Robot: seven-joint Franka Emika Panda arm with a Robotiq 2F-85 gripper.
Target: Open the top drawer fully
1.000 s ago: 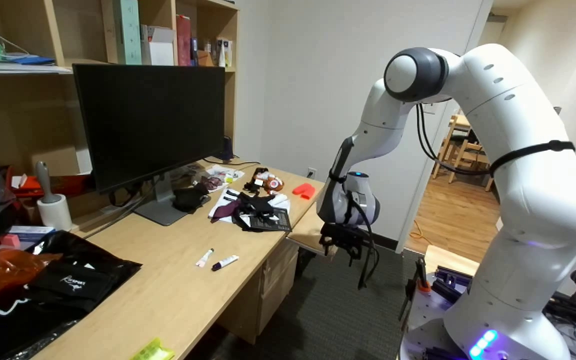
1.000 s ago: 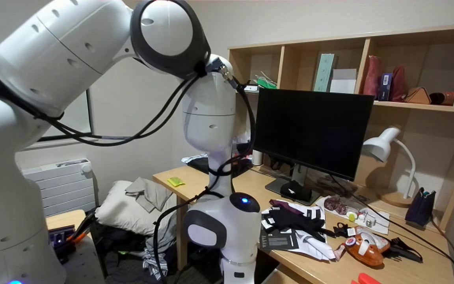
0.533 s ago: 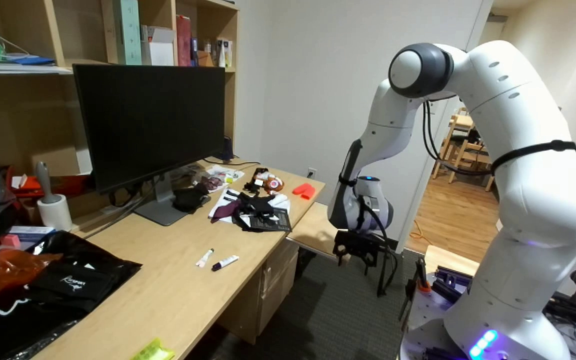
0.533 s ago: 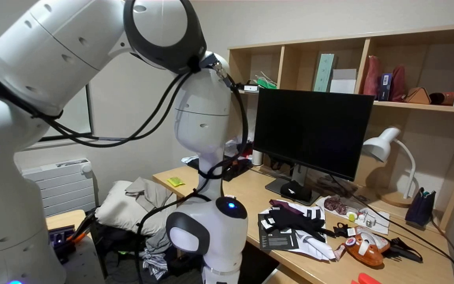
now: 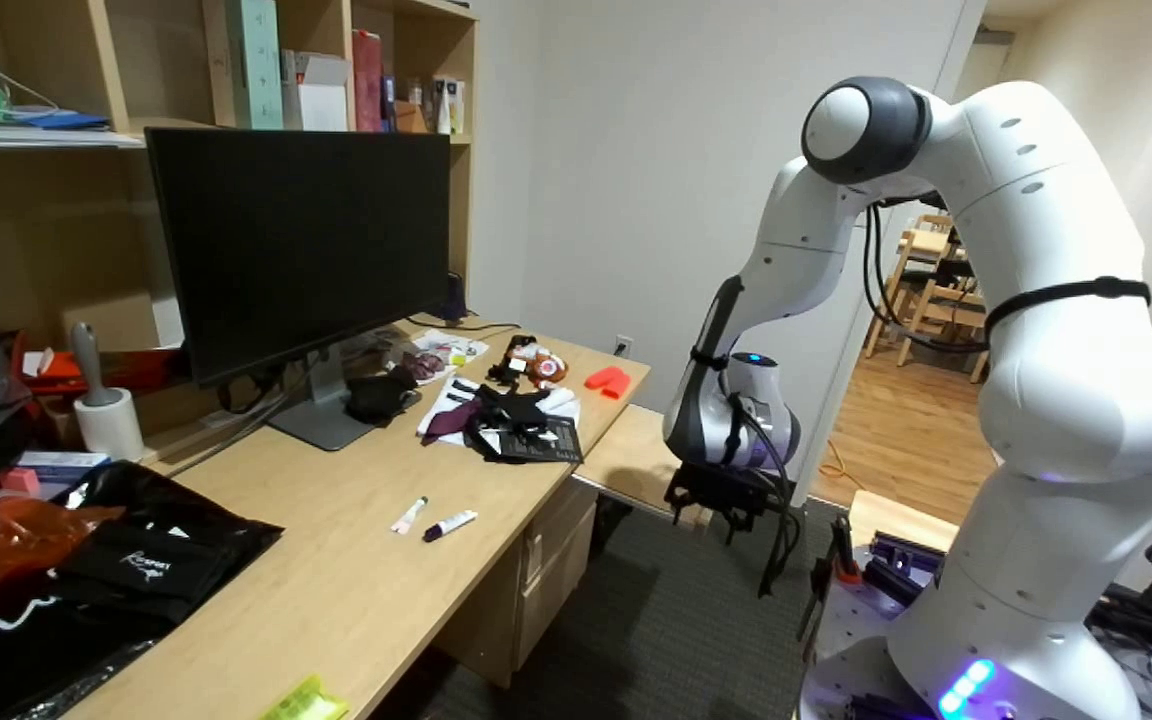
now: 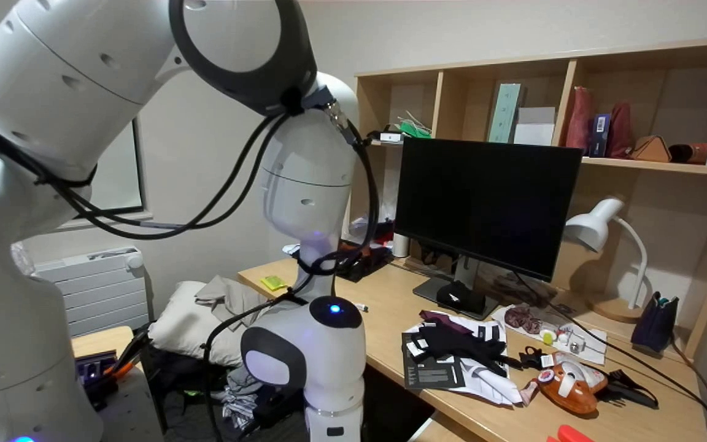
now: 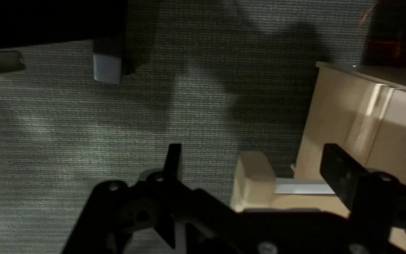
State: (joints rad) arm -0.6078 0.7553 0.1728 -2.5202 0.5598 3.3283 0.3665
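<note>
The top drawer (image 5: 633,462) is pale wood and juts out from the desk's front edge in an exterior view. Part of it shows at the bottom of an exterior view (image 6: 442,431). In the wrist view, its front panel end (image 7: 256,180) lies between the two fingers, with a white strip behind it. My gripper (image 5: 704,525) is at the drawer's outer end. In the wrist view the gripper (image 7: 254,151) is open, one finger on each side of the panel, with visible gaps. Whether a finger touches the panel lower down is hidden.
Lower drawer fronts (image 5: 558,570) stand under the desk (image 5: 336,560). Cloths and papers (image 5: 511,420) and red pieces (image 5: 608,381) lie on the desk near the drawer. A monitor (image 5: 301,255) stands behind. Light-wood panels (image 7: 344,113) are close at the right in the wrist view.
My gripper has moved away from the desk, toward the robot's base, mostly in the earlier half second. More of the drawer shows beyond the desk edge, its end farther out.
</note>
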